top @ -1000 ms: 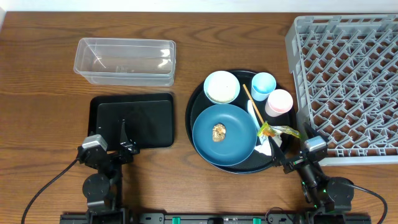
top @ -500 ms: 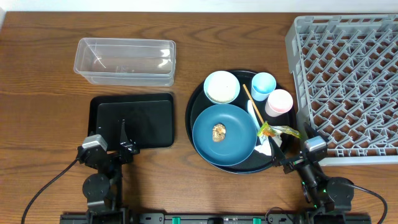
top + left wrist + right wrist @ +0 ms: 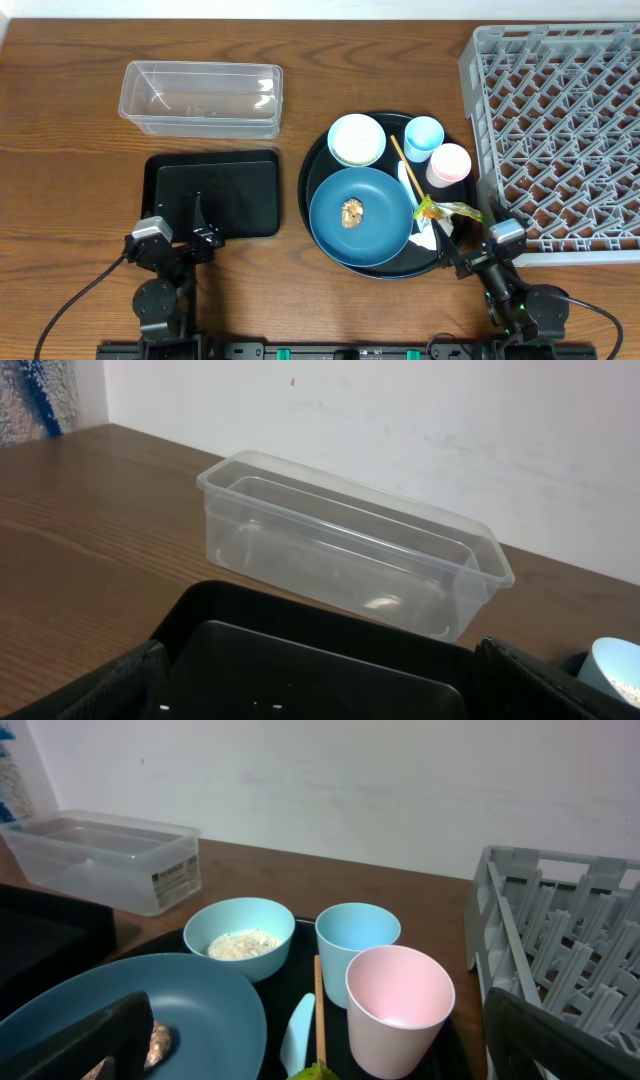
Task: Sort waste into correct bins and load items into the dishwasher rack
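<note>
Most of what I had to sort sat on a large round black tray (image 3: 318,150), right of centre on the brown wooden table (image 3: 60,150). A large blue plate (image 3: 375,235) filled the tray's near half, with a small brown food lump (image 3: 352,212) at its middle. Behind the plate stood a pale white-blue bowl (image 3: 225,968) with loose white rice grains (image 3: 240,945) in it. To its right were a small light-blue cup (image 3: 424,135) and, just beside that, a small pink cup (image 3: 449,163).

A thin wooden stick (image 3: 403,158) lay slanted between bowl and cups. A crumpled yellow-green wrapper (image 3: 440,209) lay at the plate's right edge, with a crumpled white tissue (image 3: 424,241) just in front of it.

The large square grey plastic lattice rack (image 3: 570,247) stood to the right of the tray. Far left was a clear plastic rectangular tub (image 3: 200,128), and in front of it a shallow black rectangular tray (image 3: 240,190).

My left gripper (image 3: 205,220) hovered at that tray's near edge, fingers spread wide, holding nothing. My right gripper (image 3: 450,250) was at the round tray's near-right rim beside the tissue, also wide apart and empty.
</note>
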You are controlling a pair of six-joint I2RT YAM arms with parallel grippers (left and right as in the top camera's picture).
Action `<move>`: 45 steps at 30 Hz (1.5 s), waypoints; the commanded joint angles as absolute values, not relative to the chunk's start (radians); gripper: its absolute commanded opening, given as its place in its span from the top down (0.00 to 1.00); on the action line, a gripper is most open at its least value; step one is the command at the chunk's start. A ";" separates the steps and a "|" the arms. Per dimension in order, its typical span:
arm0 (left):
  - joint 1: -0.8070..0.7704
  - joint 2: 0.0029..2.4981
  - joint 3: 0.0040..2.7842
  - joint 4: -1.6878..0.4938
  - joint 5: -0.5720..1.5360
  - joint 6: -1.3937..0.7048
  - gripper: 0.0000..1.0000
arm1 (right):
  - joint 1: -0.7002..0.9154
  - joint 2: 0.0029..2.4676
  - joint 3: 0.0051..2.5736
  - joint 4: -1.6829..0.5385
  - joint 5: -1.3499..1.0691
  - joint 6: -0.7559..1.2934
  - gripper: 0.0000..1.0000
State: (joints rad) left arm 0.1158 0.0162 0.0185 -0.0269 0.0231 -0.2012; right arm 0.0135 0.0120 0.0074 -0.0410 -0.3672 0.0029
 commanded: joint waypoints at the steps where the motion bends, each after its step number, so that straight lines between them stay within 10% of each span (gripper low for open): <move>1: 0.113 0.019 0.004 -0.070 0.008 -0.180 0.02 | 0.007 0.007 0.006 -0.045 -0.371 -0.009 0.01; 31: 0.112 0.019 0.004 -0.070 0.008 -0.180 0.02 | 0.007 0.007 0.006 -0.015 -0.305 -0.032 0.01; 38: 0.112 0.019 0.004 -0.070 0.008 -0.180 0.02 | 0.007 0.007 0.006 0.054 -0.844 0.504 0.01; 45: 0.112 0.019 0.004 -0.070 0.008 -0.180 0.02 | 0.007 0.007 0.006 0.107 -0.878 0.888 0.01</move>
